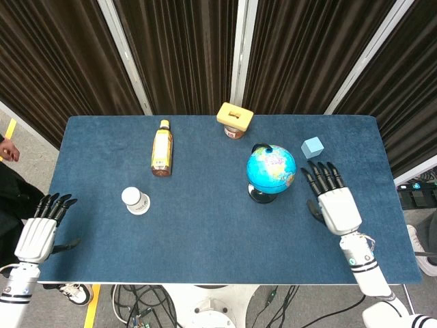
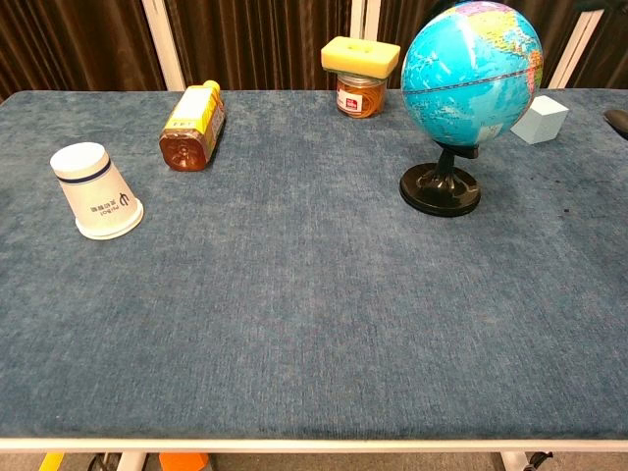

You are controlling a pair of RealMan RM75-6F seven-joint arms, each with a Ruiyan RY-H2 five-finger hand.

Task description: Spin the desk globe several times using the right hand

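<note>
The desk globe (image 1: 271, 169) stands upright on its black round base (image 2: 440, 189) right of the table's middle; in the chest view the globe (image 2: 471, 74) shows mostly ocean. My right hand (image 1: 334, 200) hovers to the right of the globe, apart from it, fingers spread and holding nothing. Only a dark sliver of it shows at the right edge of the chest view. My left hand (image 1: 39, 229) hangs off the table's near left corner, fingers apart and empty.
A yellow bottle (image 1: 162, 147) lies on its side at the back left. A white paper cup (image 1: 136, 200) stands upside down near the left. A jar with a yellow sponge on top (image 1: 235, 119) stands behind the globe. A light blue cube (image 1: 313, 147) sits to the globe's right.
</note>
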